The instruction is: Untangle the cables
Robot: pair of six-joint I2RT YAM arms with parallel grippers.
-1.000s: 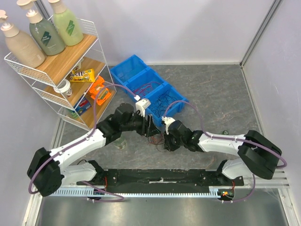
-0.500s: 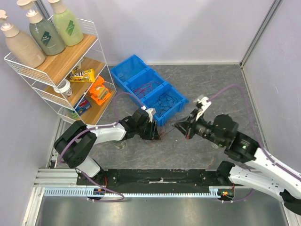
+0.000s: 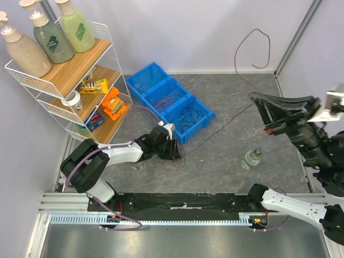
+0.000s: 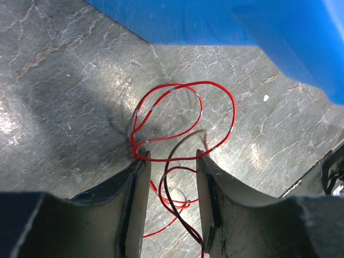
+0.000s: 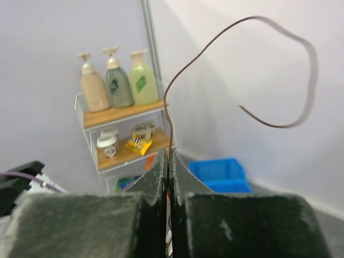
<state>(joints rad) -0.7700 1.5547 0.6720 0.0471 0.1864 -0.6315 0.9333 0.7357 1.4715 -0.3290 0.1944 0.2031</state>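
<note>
The cables are thin red loops and one dark wire on the grey table beside the blue bin. My left gripper is open and low over them, with red and dark strands lying between its fingers; from above it sits at the bin's corner. My right gripper is raised high at the right and shut on the dark wire. That wire runs taut from the tangle up to the gripper, and its free end curls above. In the right wrist view the gripper pinches the wire.
A row of blue bins holding more wires stands behind the tangle. A wire shelf rack with bottles and small goods is at the back left. A small bottle stands at the right, another by the left arm.
The right arm has swung up and to the right with the dark wire, drawing it out of the tangle. The left gripper has stayed over the red loops.
</note>
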